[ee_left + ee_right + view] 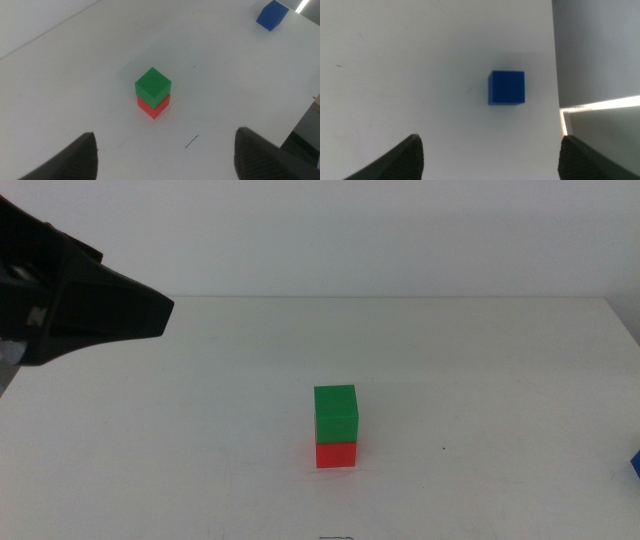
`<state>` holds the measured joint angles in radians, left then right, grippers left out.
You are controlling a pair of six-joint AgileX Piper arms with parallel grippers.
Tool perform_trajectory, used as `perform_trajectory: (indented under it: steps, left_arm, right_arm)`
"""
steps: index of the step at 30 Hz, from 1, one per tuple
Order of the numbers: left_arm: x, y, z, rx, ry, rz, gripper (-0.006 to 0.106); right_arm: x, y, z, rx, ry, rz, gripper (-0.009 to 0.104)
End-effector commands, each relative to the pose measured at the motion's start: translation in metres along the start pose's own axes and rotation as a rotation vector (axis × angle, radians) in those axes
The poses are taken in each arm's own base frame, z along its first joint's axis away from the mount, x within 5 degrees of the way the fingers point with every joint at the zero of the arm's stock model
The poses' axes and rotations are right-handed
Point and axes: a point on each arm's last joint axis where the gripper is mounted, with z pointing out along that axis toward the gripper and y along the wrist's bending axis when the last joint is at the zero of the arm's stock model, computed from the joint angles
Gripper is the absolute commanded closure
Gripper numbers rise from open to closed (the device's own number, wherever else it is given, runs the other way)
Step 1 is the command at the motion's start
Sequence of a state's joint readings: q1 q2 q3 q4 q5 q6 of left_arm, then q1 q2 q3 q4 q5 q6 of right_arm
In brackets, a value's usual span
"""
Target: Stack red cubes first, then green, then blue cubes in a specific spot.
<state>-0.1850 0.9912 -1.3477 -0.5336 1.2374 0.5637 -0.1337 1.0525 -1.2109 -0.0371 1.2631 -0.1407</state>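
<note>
The green cube (335,414) sits squarely on top of the red cube (336,453) on the white tabletop, a little right of centre in the middle view. My left gripper (150,315) hangs raised at the far left, well away from this stack. In the left wrist view, green (153,86) on red (154,106) lies ahead of the left gripper (165,137), which is open and holds nothing. The blue cube (506,87) lies alone near the table's right edge, ahead of my open, empty right gripper (491,142). Only a sliver of the blue cube (635,464) shows in the middle view.
The white table (200,430) ends close beside the blue cube, with a drop at its right edge (556,75). A short dark scratch (192,142) marks the surface near the stack. The right arm is outside the middle view.
</note>
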Motion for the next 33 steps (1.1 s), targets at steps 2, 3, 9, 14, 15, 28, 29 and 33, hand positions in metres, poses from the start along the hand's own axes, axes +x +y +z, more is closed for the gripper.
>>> perform_trajectory:
  steps: [2,3,9,14,15,28,29,33]
  left_arm:
    - [-0.009,-0.004,-0.008,-0.004,-0.088,-0.002,0.007]
    - [-0.009,-0.004,-0.008,-0.004,-0.088,-0.002,0.007]
    - [-0.009,-0.004,-0.008,-0.005,-0.087,-0.001,0.007]
    - [-0.009,-0.004,-0.008,-0.005,-0.087,-0.001,0.007]
    - [-0.009,-0.004,-0.008,-0.005,-0.087,-0.001,0.007]
    - [-0.009,-0.003,-0.008,-0.006,-0.087,-0.001,0.007]
    - [-0.009,-0.003,-0.008,-0.006,-0.087,-0.001,0.007]
    - [-0.009,-0.003,-0.008,-0.006,-0.087,-0.001,0.007]
  right_arm:
    - [-0.005,-0.009,0.004,0.017,0.046,0.015,0.004]
    - [-0.007,-0.010,0.008,0.012,0.060,0.021,0.004]
    - [-0.014,-0.012,0.028,0.003,0.123,0.020,0.004]
    - [-0.013,-0.014,0.031,0.028,0.138,0.010,0.004]
    - [-0.013,-0.015,0.031,0.036,0.142,0.008,0.004]
    - [-0.017,-0.025,0.055,0.036,0.228,-0.022,0.004]
    - [-0.018,-0.027,0.059,0.034,0.239,-0.024,0.004]
    - [-0.020,-0.038,0.078,0.015,0.286,-0.030,0.004]
